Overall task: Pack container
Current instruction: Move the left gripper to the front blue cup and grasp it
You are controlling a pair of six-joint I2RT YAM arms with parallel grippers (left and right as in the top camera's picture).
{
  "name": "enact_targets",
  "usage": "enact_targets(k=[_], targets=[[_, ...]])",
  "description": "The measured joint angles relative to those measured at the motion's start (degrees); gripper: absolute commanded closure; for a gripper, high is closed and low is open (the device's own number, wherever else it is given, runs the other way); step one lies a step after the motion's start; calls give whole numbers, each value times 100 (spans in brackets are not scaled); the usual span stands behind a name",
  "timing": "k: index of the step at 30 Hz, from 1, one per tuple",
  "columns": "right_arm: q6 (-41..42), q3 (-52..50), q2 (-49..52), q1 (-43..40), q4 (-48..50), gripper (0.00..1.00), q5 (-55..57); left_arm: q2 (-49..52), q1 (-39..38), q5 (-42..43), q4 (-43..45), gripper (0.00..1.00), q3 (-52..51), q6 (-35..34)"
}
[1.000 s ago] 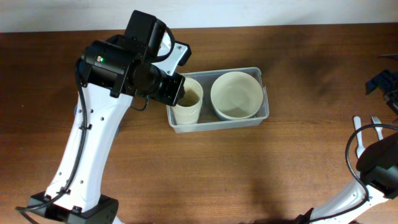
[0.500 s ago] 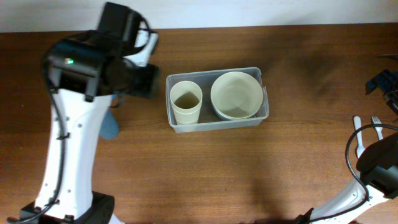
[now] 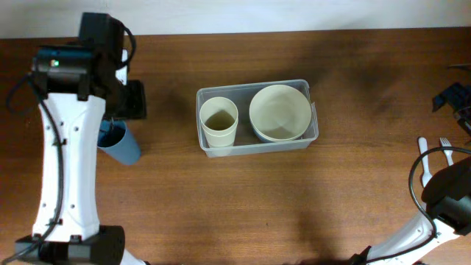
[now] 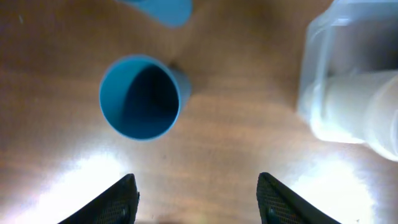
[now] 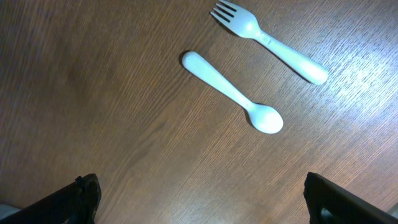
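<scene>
At the far left, the left gripper (image 4: 199,200) has drawn back from the container and now hangs over a blue cup (image 4: 140,98) standing upright on the surface (image 3: 221,206). Its jaws have opened and hold nothing; the cup lies ahead of them, not between them. Toward the middle sits the container (image 3: 257,149), with a cream cup (image 3: 220,121) upright in its left half and a cream bowl (image 3: 280,112) filling its right half. A second ago the gripper was at that cream cup. Now the cup stands free, so that item looks packed. At the far right, the right gripper (image 5: 202,202) hovers, jaws wide and empty, over a white spoon (image 5: 233,93) and fork (image 5: 267,40) lying apart from each other. The blue cup is probably next, though little room remains, and it may need nesting in the cream one.
</scene>
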Motion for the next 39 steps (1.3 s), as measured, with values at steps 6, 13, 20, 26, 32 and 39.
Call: enact_targets(k=[6, 13, 20, 26, 32, 39], targets=[[4, 0, 0, 0, 0, 1, 0, 0, 520, 68, 17, 37, -763, -9], [4, 0, 0, 0, 0, 1, 0, 0, 876, 588, 560, 37, -1408, 345], [2, 0, 0, 0, 2, 1, 0, 0, 866, 861, 1029, 37, -1832, 658], [2, 0, 0, 0, 2, 1, 0, 0, 866, 905, 1519, 37, -2474, 750], [2, 0, 0, 0, 0, 1, 0, 2, 866, 905, 1939, 38, -2940, 772], [2, 0, 0, 0, 0, 1, 0, 2, 866, 903, 2050, 66, -3077, 787]])
